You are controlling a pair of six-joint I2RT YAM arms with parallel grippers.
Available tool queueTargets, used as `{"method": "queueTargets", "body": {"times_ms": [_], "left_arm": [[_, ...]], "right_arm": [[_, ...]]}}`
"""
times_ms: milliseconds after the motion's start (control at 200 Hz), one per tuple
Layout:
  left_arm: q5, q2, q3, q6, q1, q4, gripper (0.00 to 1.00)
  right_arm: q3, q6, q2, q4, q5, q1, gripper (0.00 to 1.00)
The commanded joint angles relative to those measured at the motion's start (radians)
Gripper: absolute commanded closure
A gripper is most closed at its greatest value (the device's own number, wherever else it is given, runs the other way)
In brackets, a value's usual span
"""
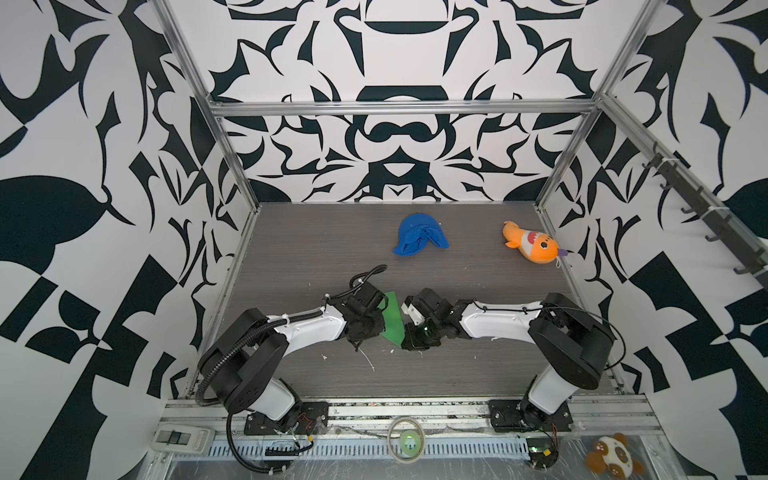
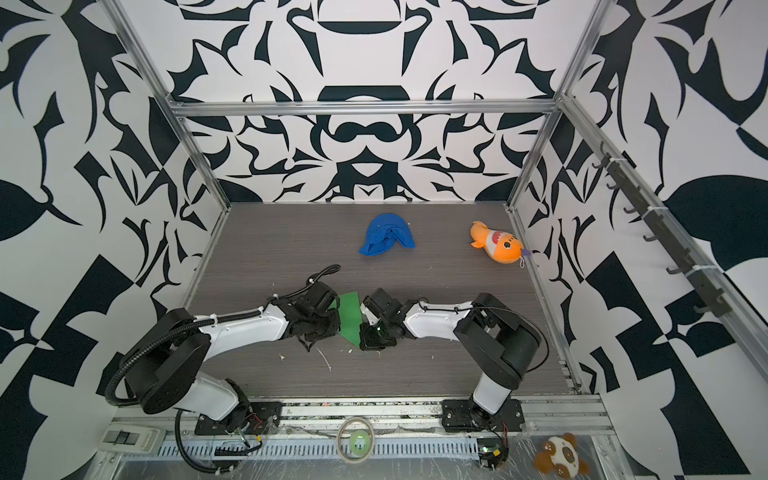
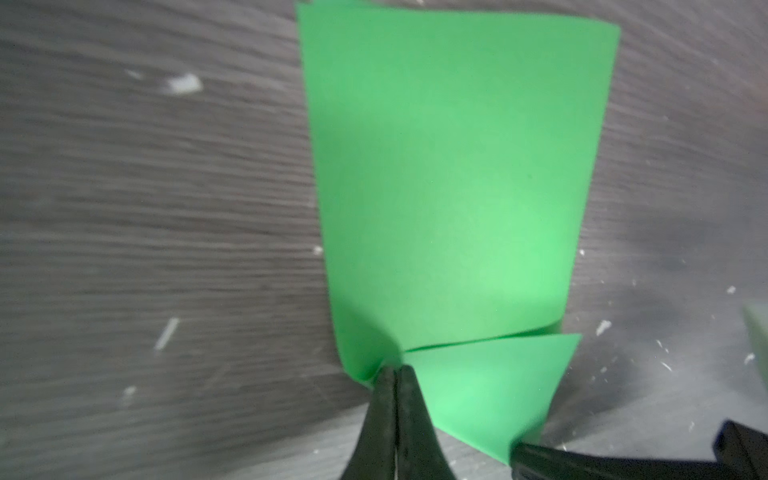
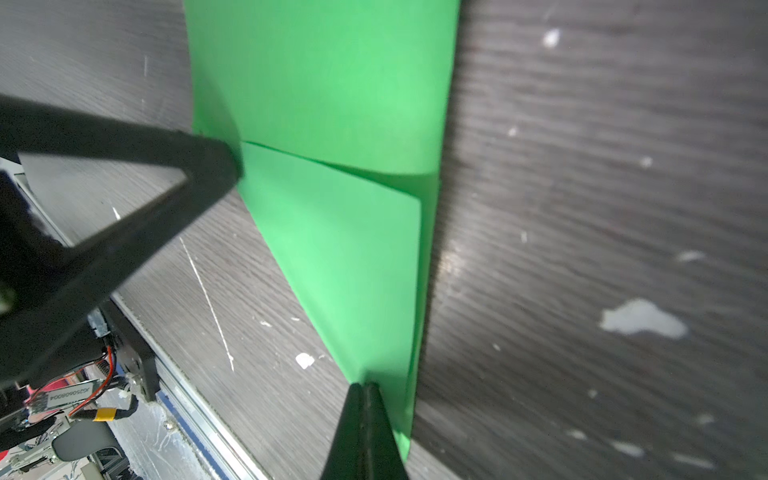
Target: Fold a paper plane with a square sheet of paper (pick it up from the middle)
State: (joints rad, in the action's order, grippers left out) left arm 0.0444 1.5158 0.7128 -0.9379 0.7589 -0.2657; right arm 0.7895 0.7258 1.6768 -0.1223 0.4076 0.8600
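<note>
Green and partly folded, the sheet of paper (image 1: pixel 392 318) is near the middle of the tabletop (image 1: pixel 457 365) in both top views. The left end effector (image 1: pixel 381 323) is at its 9 o'clock, the right end effector (image 1: pixel 403 338) at its 5 o'clock, a blue cloth (image 1: pixel 419 235) at 12 o'clock and an orange plush fish (image 1: pixel 532 245) at 2 o'clock. Left wrist view: the left end effector is clenched on the sheet's edge where a folded corner begins. Right wrist view: the right end effector pinches the sheet's pointed tip.
</note>
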Motion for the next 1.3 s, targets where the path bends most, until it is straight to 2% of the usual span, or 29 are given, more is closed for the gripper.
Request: {"method": "queueTargets", "body": {"times_ms": [0,245,400,495,625,700,810,985,1300], "left_arm": [[0.133,0.017,0.008,0.023,-0.024,-0.218,0.94],[0.173,0.023,0.037,0.031,-0.035,-0.279,0.94],[0.176,-0.053,0.098,0.059,-0.034,-0.299,0.93],[0.097,-0.121,0.088,0.071,-0.030,-0.204,0.91],[-0.001,-0.174,0.042,0.057,-0.010,-0.039,0.88],[-0.048,-0.172,0.010,0.038,-0.003,0.059,0.87],[-0.111,-0.117,-0.011,0.014,0.000,0.169,0.86],[-0.131,-0.013,0.019,0.024,0.007,0.176,0.88],[-0.135,0.044,0.004,0.042,0.010,0.145,0.91]], "right_arm": [[-0.019,-0.020,0.050,-0.124,-0.084,0.006,1.00],[-0.022,-0.023,0.040,-0.128,-0.092,0.006,1.00],[-0.016,-0.044,0.037,-0.115,-0.084,0.002,1.00],[-0.001,-0.115,0.034,-0.124,-0.066,-0.021,1.00],[0.047,-0.311,0.016,-0.174,-0.031,-0.077,1.00],[0.081,-0.396,0.014,-0.191,0.013,-0.098,1.00],[0.128,-0.455,0.037,-0.217,0.064,-0.110,1.00],[0.158,-0.457,0.062,-0.221,0.088,-0.117,1.00],[0.171,-0.416,0.088,-0.220,0.101,-0.134,1.00]]}}
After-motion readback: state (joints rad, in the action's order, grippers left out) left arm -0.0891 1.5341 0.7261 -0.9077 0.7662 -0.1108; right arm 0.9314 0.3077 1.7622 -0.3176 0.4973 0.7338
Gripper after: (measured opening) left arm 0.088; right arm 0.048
